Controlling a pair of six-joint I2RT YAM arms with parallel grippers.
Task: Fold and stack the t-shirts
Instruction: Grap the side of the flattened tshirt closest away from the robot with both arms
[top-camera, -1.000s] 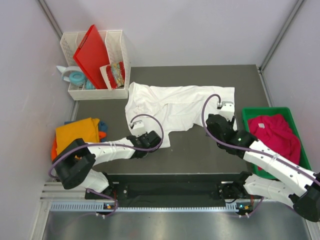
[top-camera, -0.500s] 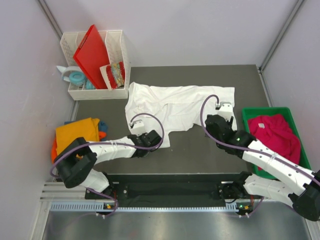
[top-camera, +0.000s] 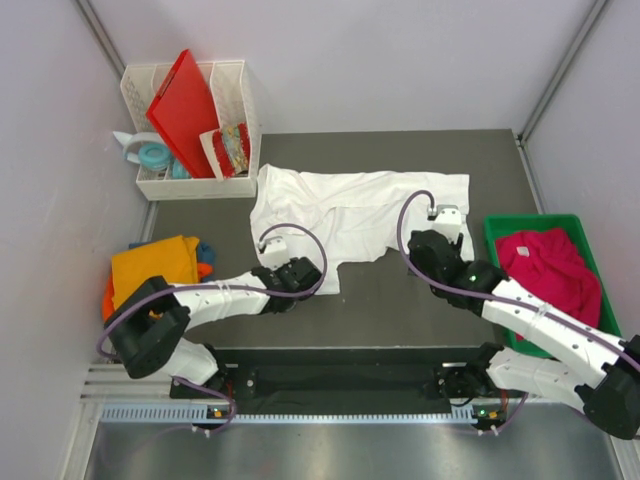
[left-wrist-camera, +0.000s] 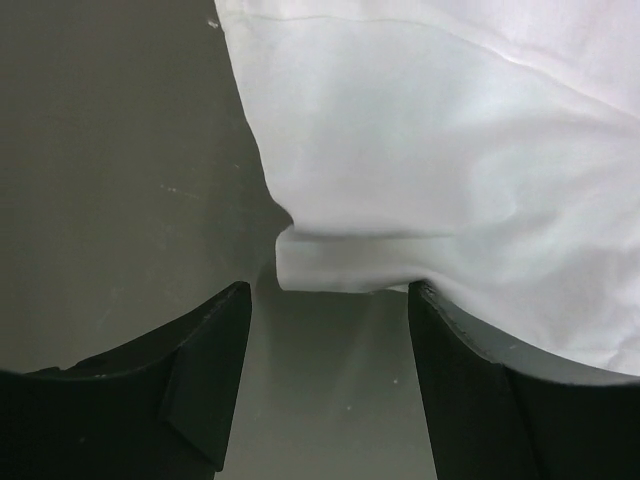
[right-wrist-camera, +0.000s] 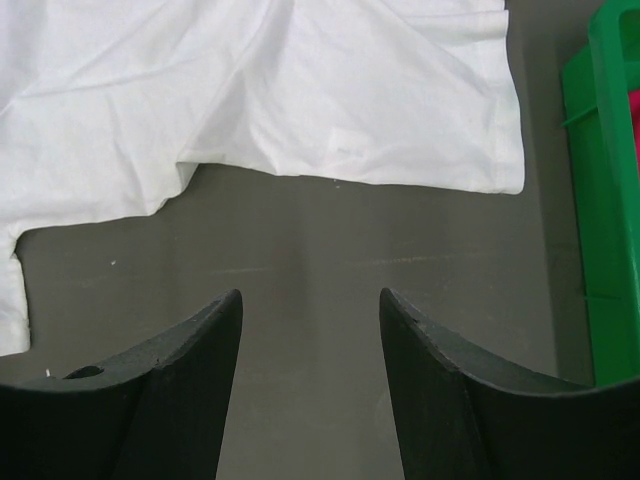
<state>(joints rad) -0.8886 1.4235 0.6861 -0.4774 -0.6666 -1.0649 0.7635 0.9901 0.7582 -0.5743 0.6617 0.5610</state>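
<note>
Since the white t-shirt (top-camera: 360, 215) is spread out for folding, left hand (left-wrist-camera: 328, 300) and right hand (right-wrist-camera: 310, 300) hover open, empty, by its hem.

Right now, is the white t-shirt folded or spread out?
Spread out. The white t-shirt lies open and flat across the table; only a small edge by the left end effector is curled under.

White t-shirt (top-camera: 360, 215) flat, near corner seemingly curled
</note>
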